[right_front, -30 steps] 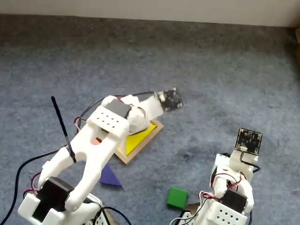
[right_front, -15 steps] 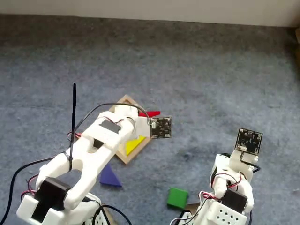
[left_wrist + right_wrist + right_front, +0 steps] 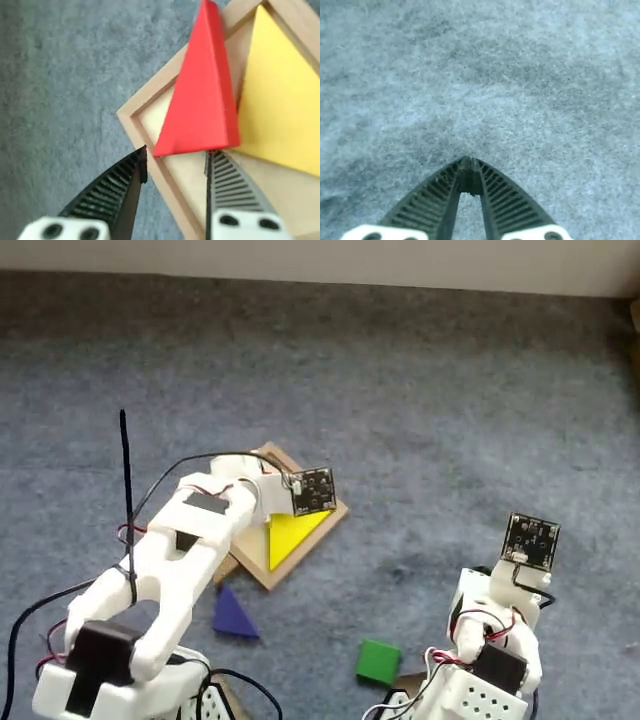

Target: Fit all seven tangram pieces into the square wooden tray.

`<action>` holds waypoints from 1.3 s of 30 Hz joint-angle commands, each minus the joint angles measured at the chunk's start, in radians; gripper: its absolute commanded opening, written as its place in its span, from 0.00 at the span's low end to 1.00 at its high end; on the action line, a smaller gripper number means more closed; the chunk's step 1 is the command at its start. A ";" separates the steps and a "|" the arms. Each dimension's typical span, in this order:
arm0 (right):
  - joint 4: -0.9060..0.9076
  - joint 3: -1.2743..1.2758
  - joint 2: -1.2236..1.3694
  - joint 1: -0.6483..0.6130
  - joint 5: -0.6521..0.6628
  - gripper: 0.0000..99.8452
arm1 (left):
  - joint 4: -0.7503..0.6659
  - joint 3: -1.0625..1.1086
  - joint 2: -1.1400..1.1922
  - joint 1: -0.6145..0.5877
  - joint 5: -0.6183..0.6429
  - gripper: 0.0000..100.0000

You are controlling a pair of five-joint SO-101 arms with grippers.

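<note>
Hovering over one corner of the square wooden tray (image 3: 150, 93), the left jaws stand wide apart. Red triangular piece (image 3: 200, 95) lies across the tray's rim just beyond the tips, its thick short edge spanning the gap between them. One tip is at a corner of that edge, the other just apart from it. Red piece meets the large yellow triangular piece (image 3: 280, 105) in the tray only near one corner; cannot tell if red lies flat. Purple triangular piece (image 3: 233, 615) and green square block (image 3: 378, 660) lie outside the tray on the grey carpeted surface (image 3: 450, 390). Right jaws are closed together over bare carpet, well apart from the tray.
</note>
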 commanded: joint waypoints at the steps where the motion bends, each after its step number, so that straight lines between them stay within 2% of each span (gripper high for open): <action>1: -0.022 0.079 -0.013 0.008 -0.008 0.01 | -0.015 -0.001 -0.108 -0.044 -0.003 0.20; 11: -0.022 0.079 -0.013 0.008 -0.008 0.01 | -0.018 0.111 -0.188 -0.081 -0.002 0.20; 14: -0.022 0.079 -0.013 0.008 -0.008 0.01 | -0.020 0.117 -0.188 -0.074 0.103 0.20; 19: -0.022 0.079 -0.013 0.008 -0.008 0.01 | -0.173 0.159 -0.185 -0.077 0.253 0.20; 23: -0.022 0.079 -0.013 0.008 -0.008 0.01 | -0.270 0.225 -0.185 -0.071 0.269 0.20; 26: -0.022 0.079 -0.013 0.008 -0.008 0.01 | -0.287 0.240 -0.182 -0.064 0.270 0.20; 29: -0.022 0.079 -0.013 0.008 -0.008 0.01 | -0.301 0.236 -0.124 -0.056 0.270 0.20; 31: -0.022 0.079 -0.013 0.008 -0.008 0.01 | -0.359 0.226 -0.061 -0.056 0.273 0.20; 35: -0.022 0.079 -0.013 0.008 -0.008 0.01 | -0.465 0.159 0.082 -0.064 0.374 0.20; 39: -0.022 0.079 -0.013 0.008 -0.008 0.01 | -0.485 0.074 0.177 -0.065 0.413 0.20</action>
